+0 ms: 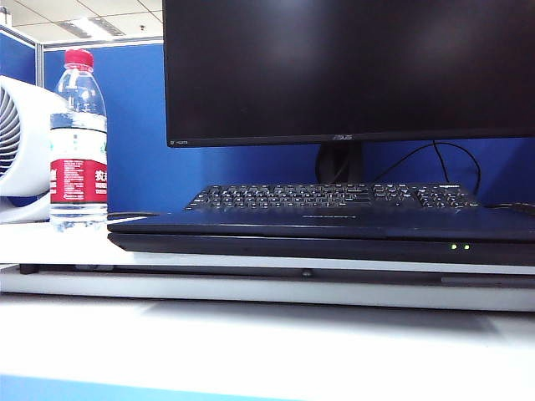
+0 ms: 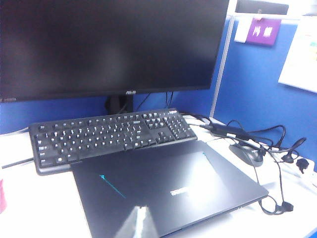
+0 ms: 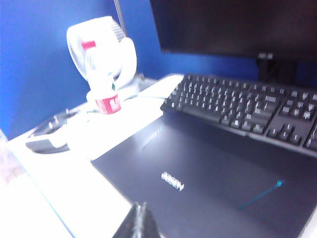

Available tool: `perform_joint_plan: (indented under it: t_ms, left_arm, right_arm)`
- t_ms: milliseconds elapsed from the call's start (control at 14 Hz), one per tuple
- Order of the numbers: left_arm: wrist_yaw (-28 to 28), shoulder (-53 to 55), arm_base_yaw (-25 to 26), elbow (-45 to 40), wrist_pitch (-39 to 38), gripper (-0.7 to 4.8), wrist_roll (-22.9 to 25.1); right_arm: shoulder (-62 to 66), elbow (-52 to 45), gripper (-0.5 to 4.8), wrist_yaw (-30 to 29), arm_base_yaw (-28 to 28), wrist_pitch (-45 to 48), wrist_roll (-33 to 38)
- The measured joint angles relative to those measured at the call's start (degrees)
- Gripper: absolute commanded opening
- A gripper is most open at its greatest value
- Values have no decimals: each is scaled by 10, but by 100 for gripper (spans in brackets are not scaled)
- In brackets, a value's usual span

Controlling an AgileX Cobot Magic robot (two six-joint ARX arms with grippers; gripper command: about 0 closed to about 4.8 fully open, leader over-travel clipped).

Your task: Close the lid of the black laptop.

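Your laptop [image 2: 168, 191] already lay flat, the lid [image 3: 213, 183] down on its base, dark outer shell up; the task looked done, only withdrawal left. It sat just below and ahead of both wrists, between them and the keyboard [image 2: 106, 135]. Long axis ran parallel to that keyboard, green LEDs [image 1: 460, 246] on the front edge facing away from the ASUS monitor [image 1: 351, 67]. Left gripper [image 2: 140, 223] and right gripper [image 3: 138, 223] showed only tips: you couldn't tell their opening; neither touched anything visible.
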Motion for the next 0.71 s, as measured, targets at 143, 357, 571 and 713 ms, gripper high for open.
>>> perform_joint_plan:
  t_ms: [143, 357, 571, 713]
  left_arm:
    - [0, 0, 0, 0, 0, -5, 0]
    - [0, 0, 0, 0, 0, -5, 0]
    - [0, 0, 0, 0, 0, -5, 0]
    - [0, 0, 0, 0, 0, -5, 11]
  right_arm:
    - [0, 0, -1, 0, 0, -9, 0]
    - [0, 0, -1, 0, 0, -12, 0]
    - [0, 0, -1, 0, 0, -12, 0]
    - [0, 0, -1, 0, 0, -12, 0]
